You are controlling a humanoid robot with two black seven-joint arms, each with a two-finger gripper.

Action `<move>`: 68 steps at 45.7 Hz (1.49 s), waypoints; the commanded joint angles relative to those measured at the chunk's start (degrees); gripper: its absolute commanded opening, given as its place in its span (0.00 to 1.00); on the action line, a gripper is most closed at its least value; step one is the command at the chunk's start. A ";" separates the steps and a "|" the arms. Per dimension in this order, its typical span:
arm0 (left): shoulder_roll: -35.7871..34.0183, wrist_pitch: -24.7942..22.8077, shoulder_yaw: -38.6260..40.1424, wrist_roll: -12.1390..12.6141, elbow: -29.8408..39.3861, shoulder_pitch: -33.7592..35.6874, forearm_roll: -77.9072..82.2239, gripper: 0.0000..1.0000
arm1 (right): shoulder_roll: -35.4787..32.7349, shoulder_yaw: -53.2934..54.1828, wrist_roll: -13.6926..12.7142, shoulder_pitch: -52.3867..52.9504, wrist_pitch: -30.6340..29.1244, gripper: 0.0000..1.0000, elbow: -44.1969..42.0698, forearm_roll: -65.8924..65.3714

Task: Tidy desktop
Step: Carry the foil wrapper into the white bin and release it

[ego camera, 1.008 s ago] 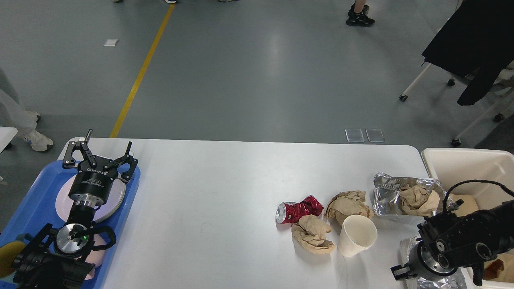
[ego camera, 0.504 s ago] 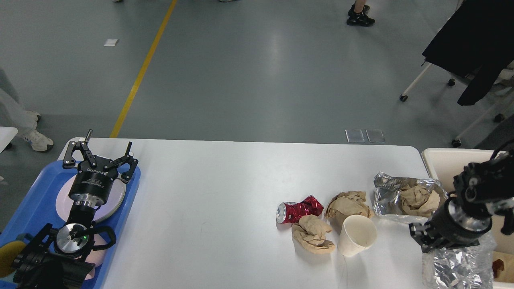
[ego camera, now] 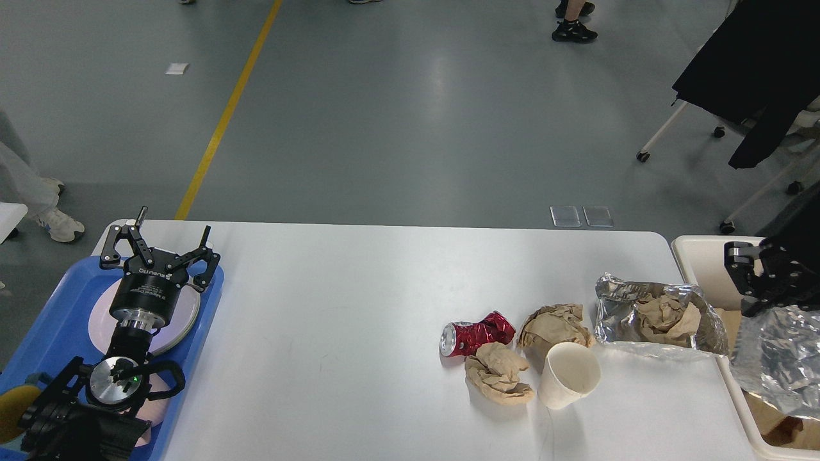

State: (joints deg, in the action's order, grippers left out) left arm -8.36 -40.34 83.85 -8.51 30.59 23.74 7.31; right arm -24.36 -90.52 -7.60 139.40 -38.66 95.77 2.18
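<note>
The right gripper (ego camera: pixel 765 301) hangs over the cream bin (ego camera: pixel 705 259) at the tabletop's (ego camera: pixel 333 333) right edge, pinching crumpled foil (ego camera: pixel 775 355) that hides its fingertips; the arm is cut off. The left gripper (ego camera: pixel 160 246) is spread wide above the blue tray (ego camera: pixel 57 320).

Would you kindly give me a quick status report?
Left gripper open above blue tray. Right gripper holding foil over bin. Desktop cluttered.

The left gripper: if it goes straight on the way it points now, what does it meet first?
The left gripper, open, points past the desktop far edge; nothing stands there, so the way looks free, though depth is unclear.
</note>
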 commanded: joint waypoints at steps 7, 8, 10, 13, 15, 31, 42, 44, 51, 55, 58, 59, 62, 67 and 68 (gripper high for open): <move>0.01 0.00 0.00 -0.01 0.00 -0.01 -0.01 0.97 | -1.92 -1.68 0.22 -0.70 11.84 0.00 -0.15 1.60; 0.01 0.00 0.00 -0.01 0.00 -0.01 -0.01 0.97 | -2.36 -1.77 0.13 -1.32 13.24 0.00 -0.15 1.60; 0.01 0.00 0.00 0.07 0.00 -0.01 -0.01 0.97 | -3.15 -1.77 0.22 -2.98 15.88 0.00 -0.50 1.42; 0.01 0.00 0.00 0.07 0.00 -0.01 -0.01 0.97 | -4.12 -1.68 0.22 -6.93 20.19 0.00 -2.69 1.07; 0.01 0.00 0.00 0.08 0.00 -0.01 -0.01 0.97 | -4.91 -1.42 0.22 -10.18 21.86 0.00 -5.23 0.90; 0.01 0.00 0.00 -0.01 0.00 -0.09 -0.01 0.97 | -13.26 10.87 0.22 -42.26 23.89 0.00 -36.34 0.28; 0.01 0.00 0.00 0.08 0.00 -0.09 -0.01 0.97 | -12.91 25.90 0.31 -68.10 24.16 0.00 -60.95 0.10; 0.01 0.00 0.00 0.08 0.00 -0.09 -0.01 0.97 | -12.47 28.19 0.31 -71.97 24.68 0.00 -64.90 0.02; 0.01 0.00 0.00 0.08 0.00 -0.09 -0.01 0.97 | -5.97 29.78 0.40 -85.07 28.46 0.00 -79.23 0.02; 0.01 0.00 0.00 0.07 0.00 -0.01 -0.01 0.97 | -3.07 29.87 0.40 -89.99 32.14 0.00 -83.55 0.10; 0.01 0.00 0.00 -0.01 0.00 -0.09 -0.01 0.97 | -1.22 29.78 0.40 -92.81 35.05 0.00 -85.05 0.10; 0.01 0.00 0.00 -0.01 0.00 -0.09 -0.01 0.97 | -0.61 29.70 0.40 -93.86 35.92 0.00 -85.83 0.10; 0.01 0.00 0.00 -0.01 0.00 -0.09 -0.01 0.97 | 1.41 29.69 0.31 -96.94 36.99 0.00 -89.17 0.10; 0.01 0.00 0.00 -0.01 0.00 -0.09 -0.10 0.97 | 2.39 29.69 0.22 -100.28 37.08 0.00 -92.17 0.02; 0.01 0.00 0.00 -0.01 0.00 -0.09 -0.01 0.97 | 2.38 29.78 0.22 -100.64 37.25 0.00 -92.34 0.02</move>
State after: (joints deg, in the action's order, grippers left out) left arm -8.34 -40.34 83.85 -8.52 30.59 23.64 7.29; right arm -22.79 -60.80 -7.26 41.77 -1.96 5.75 2.28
